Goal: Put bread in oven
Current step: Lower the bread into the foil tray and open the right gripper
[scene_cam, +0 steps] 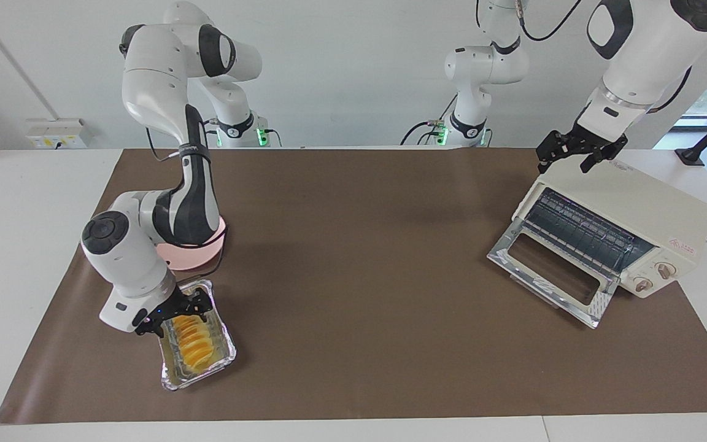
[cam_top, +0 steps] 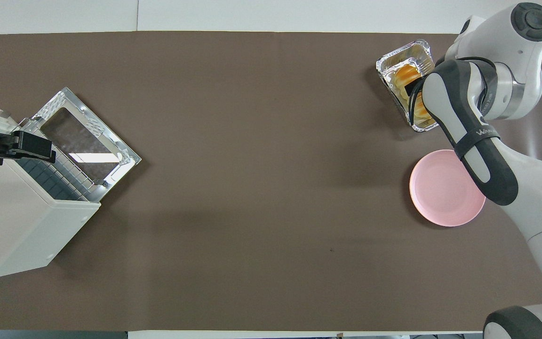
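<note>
we judge the bread [scene_cam: 193, 341] light, soft and easy to crush, its ridged slices likely to give under pressure, so we would take it across its narrow middle with a gentle squeeze. it lies flat in the foil tray [scene_cam: 226, 356], at the right arm's end of the table, and is the only thing in it. the right gripper [scene_cam: 177, 312] sits over the tray end nearer the robots with its fingers spread apart, gripping nothing. the pink plate [cam_top: 440, 197], just nearer the robots than the tray, looks bare where we can see it. the oven [scene_cam: 648, 212] stands at the left arm's end, door down, its rack empty. the left gripper [scene_cam: 579, 155] waits over the oven's top, fingers apart.
</note>
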Robot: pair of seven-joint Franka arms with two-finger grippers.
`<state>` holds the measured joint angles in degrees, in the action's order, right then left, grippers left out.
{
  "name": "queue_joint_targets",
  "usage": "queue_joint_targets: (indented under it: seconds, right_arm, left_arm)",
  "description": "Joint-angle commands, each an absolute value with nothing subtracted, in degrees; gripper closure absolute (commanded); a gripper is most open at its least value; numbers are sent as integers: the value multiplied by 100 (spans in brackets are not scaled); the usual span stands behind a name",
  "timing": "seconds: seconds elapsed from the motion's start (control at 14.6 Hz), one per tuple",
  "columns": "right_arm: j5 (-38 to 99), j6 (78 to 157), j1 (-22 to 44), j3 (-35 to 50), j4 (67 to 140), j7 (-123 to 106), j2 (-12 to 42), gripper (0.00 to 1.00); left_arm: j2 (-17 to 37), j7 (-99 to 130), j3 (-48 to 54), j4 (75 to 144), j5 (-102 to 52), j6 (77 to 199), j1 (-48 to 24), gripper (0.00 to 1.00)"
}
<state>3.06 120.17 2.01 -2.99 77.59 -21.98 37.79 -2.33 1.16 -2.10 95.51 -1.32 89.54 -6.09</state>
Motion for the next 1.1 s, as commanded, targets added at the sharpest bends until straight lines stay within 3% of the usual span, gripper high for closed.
queue_joint_targets:
  seconds: [0.0,0.41,1.03]
  right_arm:
    - [369,11708,211,-299,7937,-2118,3394,0]
    - [369,11725,-86,-308,7945,-2513,3357,0]
    - [598,11469,-334,-290,6979,-3120,4192,0]
  left_arm:
    - [-264,149,-229,9536,-97,8930,-615,0]
    - [-255,149,-229,9536,-97,8930,-615,0]
    - [-255,149,-229,9536,-97,8930,-615,0]
